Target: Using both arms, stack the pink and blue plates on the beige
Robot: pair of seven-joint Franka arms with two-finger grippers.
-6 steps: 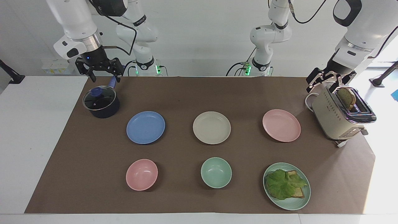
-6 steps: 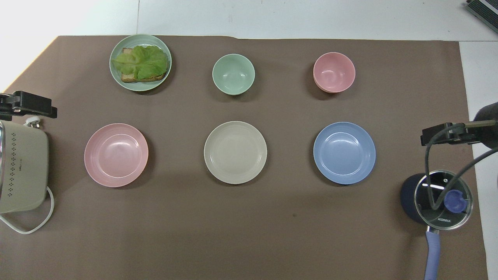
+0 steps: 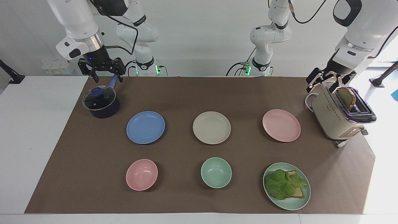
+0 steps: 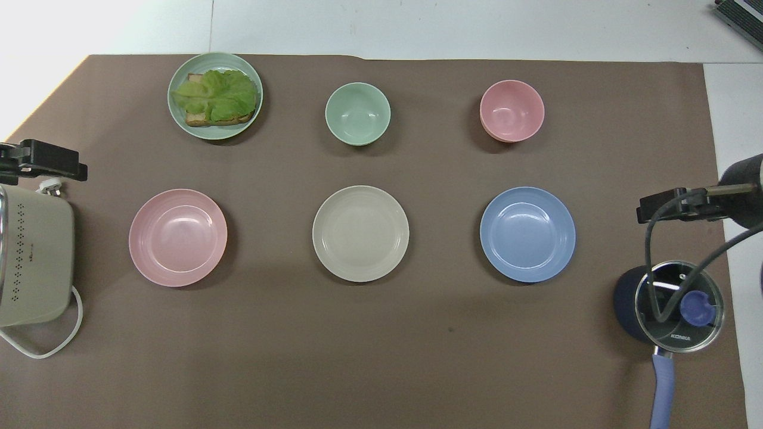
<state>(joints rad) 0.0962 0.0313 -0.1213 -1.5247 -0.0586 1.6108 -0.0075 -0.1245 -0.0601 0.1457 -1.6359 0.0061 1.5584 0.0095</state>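
- Right gripper (image 3: 105, 77), fingers apart and holding nothing, up over the mat between the lidded pot (image 3: 101, 104) and the blue plate; could clip the lid knob on a straight drop toward the plates.
- Blue plate (image 3: 145, 127) flat on the mat, beside the pot toward the table's middle; thin rim lying low, so likely to slide or slip from a shallow pinch.
- Beige plate (image 3: 211, 128) between the blue and pink ones, apart from both, nothing on it yet; risk of both arms meeting over it if brought in together.
- Pink plate (image 3: 281, 125) toward the left arm's end, near the toaster (image 3: 335, 124); easily mistaken for the pink bowl (image 3: 141, 174).
- Left gripper (image 3: 323, 87), fingers apart and holding nothing, over the toaster's top edge; could knock the toaster on setting off.
- Pot: closed under a glass lid, contents not visible.
- Pink bowl: empty.
- Green bowl (image 3: 216, 172): empty.
- Green plate (image 3: 303, 200): toast under a lettuce leaf (image 3: 283, 183).
- Toaster: a bread slice (image 3: 346, 97) standing up from its slot.
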